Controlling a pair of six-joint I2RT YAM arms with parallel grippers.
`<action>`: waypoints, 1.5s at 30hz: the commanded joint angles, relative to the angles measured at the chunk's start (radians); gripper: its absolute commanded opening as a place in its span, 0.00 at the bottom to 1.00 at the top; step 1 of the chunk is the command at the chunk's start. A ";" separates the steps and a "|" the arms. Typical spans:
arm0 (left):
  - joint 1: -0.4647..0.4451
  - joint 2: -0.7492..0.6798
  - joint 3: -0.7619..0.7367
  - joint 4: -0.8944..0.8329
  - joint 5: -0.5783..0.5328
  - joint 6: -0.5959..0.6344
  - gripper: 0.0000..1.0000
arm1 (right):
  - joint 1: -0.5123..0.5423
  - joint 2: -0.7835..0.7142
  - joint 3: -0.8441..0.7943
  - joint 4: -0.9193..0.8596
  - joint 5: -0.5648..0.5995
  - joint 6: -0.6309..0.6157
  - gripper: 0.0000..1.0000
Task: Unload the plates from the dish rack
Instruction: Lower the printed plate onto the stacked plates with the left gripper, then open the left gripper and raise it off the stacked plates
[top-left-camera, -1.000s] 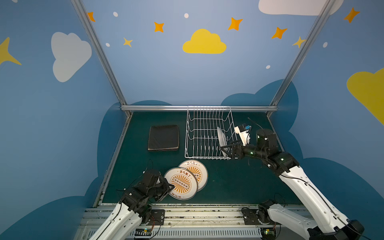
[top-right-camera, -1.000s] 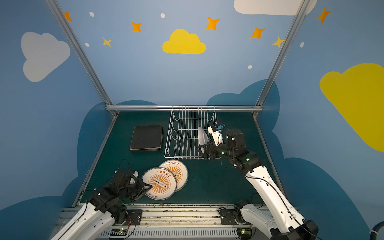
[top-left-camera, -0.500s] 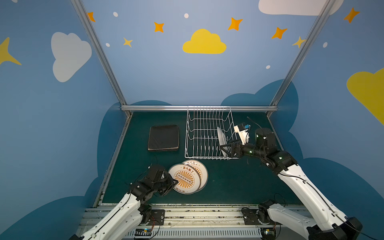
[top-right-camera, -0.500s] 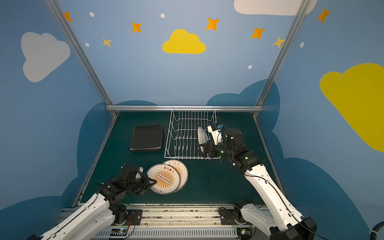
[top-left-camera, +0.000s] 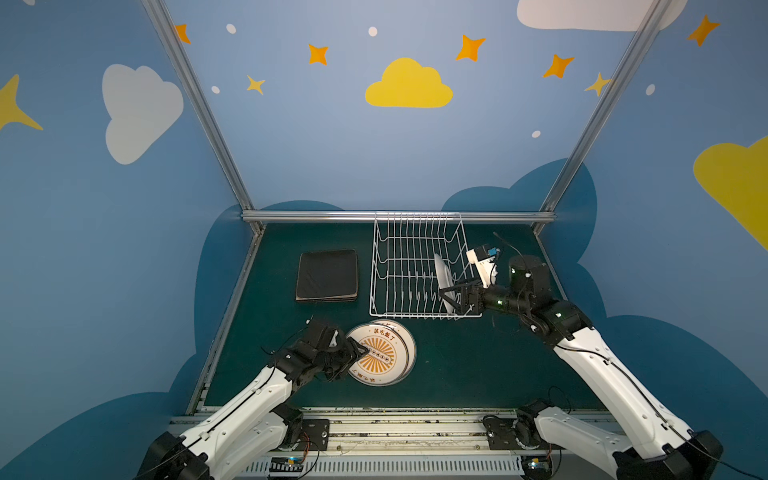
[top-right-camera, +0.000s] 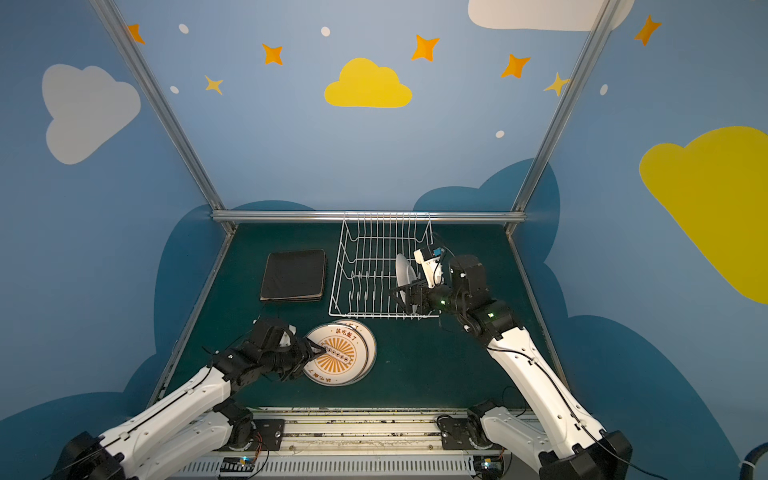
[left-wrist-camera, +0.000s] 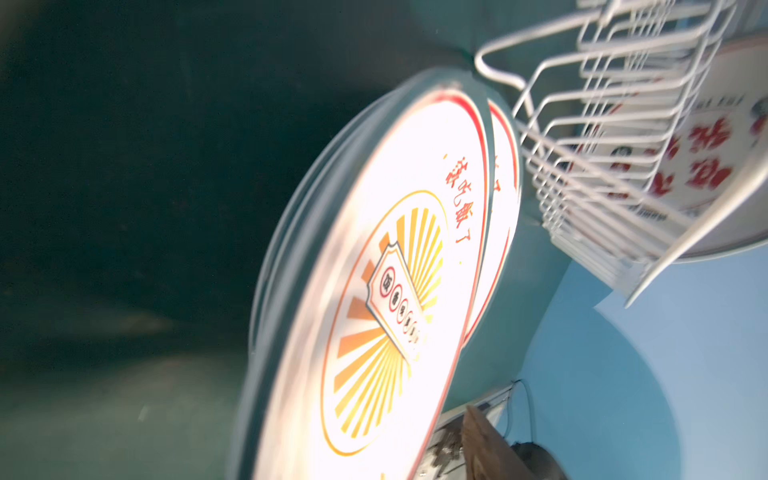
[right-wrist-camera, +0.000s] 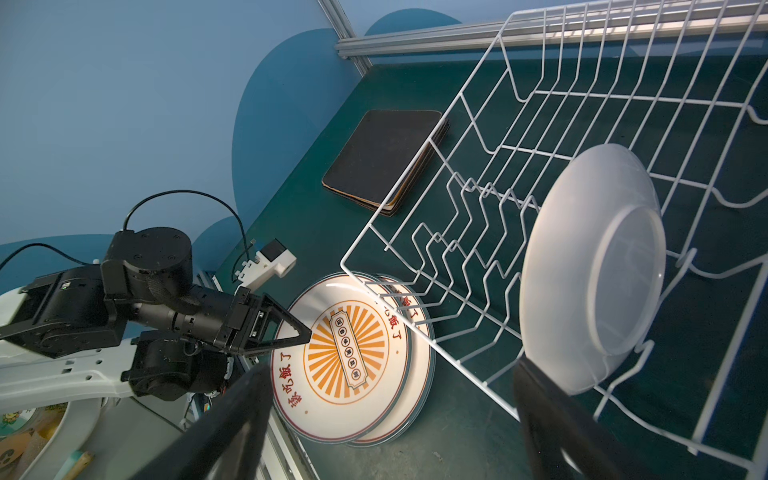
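One white plate (top-left-camera: 443, 276) was found standing on edge in the dish rack (top-left-camera: 405, 266), toward its right side. The right hand (top-left-camera: 449, 296) was spread wide at that plate's lower rim, with no pinch seen. Sunburst plates (top-left-camera: 388, 357) were stacked flat on the counter (top-left-camera: 478, 365). The left hand (top-left-camera: 360, 351) was positioned over their rim, and its spread could not be told. Black-backed plates (top-left-camera: 327, 275) were stacked left of the rack.
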 joint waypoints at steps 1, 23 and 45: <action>-0.001 0.014 0.044 -0.020 0.009 0.023 0.82 | 0.006 -0.022 -0.009 0.012 0.008 0.003 0.90; -0.024 0.250 0.263 -0.271 -0.061 0.210 0.99 | 0.005 -0.011 -0.004 0.023 0.006 0.020 0.90; -0.070 0.187 0.371 -0.399 -0.248 0.216 0.99 | 0.006 -0.018 -0.007 0.005 0.032 0.008 0.90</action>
